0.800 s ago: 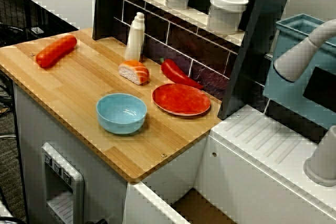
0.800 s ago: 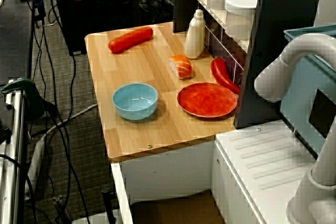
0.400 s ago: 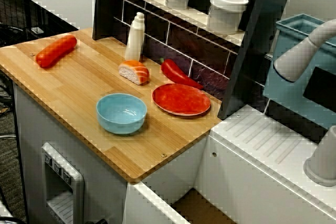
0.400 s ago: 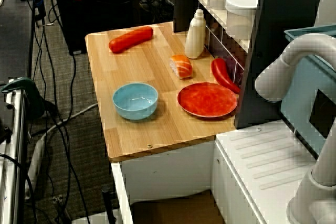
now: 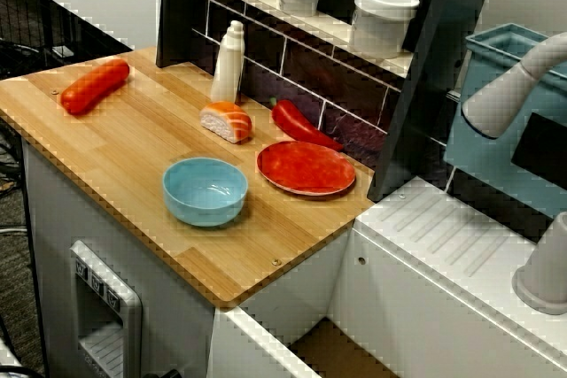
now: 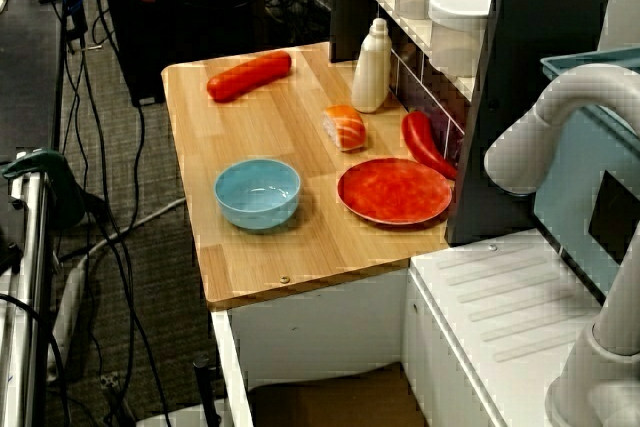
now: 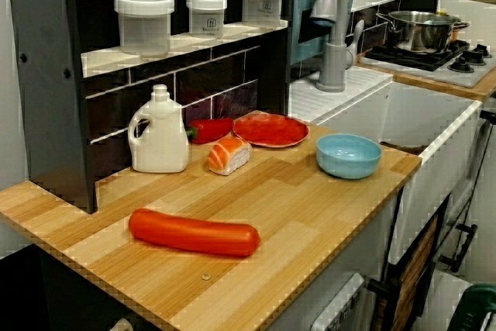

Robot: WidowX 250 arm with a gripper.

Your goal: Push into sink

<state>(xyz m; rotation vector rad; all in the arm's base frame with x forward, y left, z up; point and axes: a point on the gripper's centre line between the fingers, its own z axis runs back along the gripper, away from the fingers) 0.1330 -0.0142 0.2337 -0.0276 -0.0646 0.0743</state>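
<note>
While the blue bowl [image 5: 205, 189] sits beside the sink [image 7: 434, 125], no gripper shows, so its state can't be told.

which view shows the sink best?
The low view along the counter: the sink shows its white wall and open basin. The two high views catch only part of its white walls and brown floor at the bottom edge.
</note>
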